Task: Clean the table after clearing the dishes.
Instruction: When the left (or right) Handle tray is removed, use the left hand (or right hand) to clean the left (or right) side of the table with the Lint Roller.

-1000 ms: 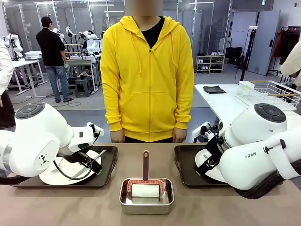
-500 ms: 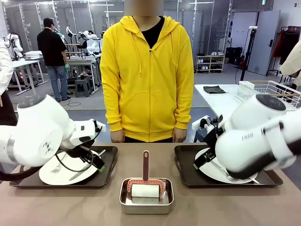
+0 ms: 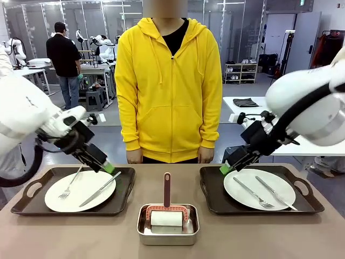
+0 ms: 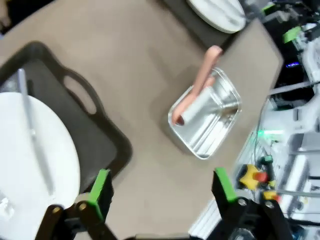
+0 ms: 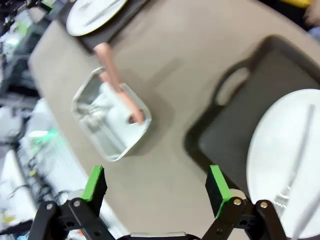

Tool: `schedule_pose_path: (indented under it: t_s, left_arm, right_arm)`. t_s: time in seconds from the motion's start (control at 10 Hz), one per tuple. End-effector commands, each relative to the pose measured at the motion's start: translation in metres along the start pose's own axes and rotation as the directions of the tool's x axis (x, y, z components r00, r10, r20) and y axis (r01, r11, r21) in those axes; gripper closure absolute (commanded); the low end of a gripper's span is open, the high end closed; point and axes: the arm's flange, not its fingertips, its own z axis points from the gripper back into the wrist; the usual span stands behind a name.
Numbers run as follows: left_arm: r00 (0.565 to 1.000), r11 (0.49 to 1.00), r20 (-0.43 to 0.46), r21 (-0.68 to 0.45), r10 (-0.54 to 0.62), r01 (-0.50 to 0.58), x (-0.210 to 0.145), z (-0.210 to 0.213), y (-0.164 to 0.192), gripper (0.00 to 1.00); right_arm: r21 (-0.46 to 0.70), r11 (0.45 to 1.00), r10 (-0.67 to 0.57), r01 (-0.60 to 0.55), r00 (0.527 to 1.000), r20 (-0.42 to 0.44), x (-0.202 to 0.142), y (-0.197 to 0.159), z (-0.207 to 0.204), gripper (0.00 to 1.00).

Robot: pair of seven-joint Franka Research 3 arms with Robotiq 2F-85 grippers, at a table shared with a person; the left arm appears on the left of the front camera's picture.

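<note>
On the grey-brown table point(image 3: 54, 237) lie two dark trays, each holding a white plate with a fork and knife. My left gripper point(image 3: 107, 166) hangs open just above the far right corner of the left tray point(image 3: 125, 186) and its plate point(image 3: 86, 186). In the left wrist view the left gripper point(image 4: 161, 192) has nothing between its green pads, with the plate point(image 4: 20, 175) at the lower left. The right gripper point(image 3: 226, 169) hovers open over the far left corner of the right tray point(image 3: 213, 194) and plate point(image 3: 237, 195). Its wrist view shows the right gripper point(image 5: 156, 185) empty and the plate point(image 5: 280, 145) to the right.
A small steel pan point(image 3: 167, 229) with a pink-handled roller point(image 3: 167, 191) sits at the front middle between the trays. A person in a yellow hoodie point(image 3: 170, 91) stands at the far edge, hands low near the table.
Both arms have risen and drawn outward from low over the trays, uncovering both plates. The grippers stayed open and nothing on the table moved.
</note>
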Motion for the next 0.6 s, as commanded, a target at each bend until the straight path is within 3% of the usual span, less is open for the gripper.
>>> schedule_pose_path:
  t_s: [0.0, 0.3, 0.5]
  left_arm:
    - [0.993, 0.958, 0.055, -0.272, 0.108, -0.089, -0.011, 0.007, 0.046, 0.0]
    - [0.964, 0.87, 0.175, -0.484, 0.2, -0.093, -0.045, 0.006, 0.082, 0.0]
    - [0.954, 0.874, 0.206, -0.477, 0.218, -0.097, -0.042, 0.001, 0.083, 0.0]
  right_arm:
    - [0.244, 0.954, -0.173, 0.174, 0.985, -0.025, -0.001, -0.047, 0.002, 0.0]
    - [0.452, 0.847, -0.304, 0.279, 0.953, -0.019, -0.011, -0.072, 0.004, 0.0]
    - [0.468, 0.831, -0.319, 0.301, 0.947, -0.043, -0.002, -0.07, 0.0, 0.0]
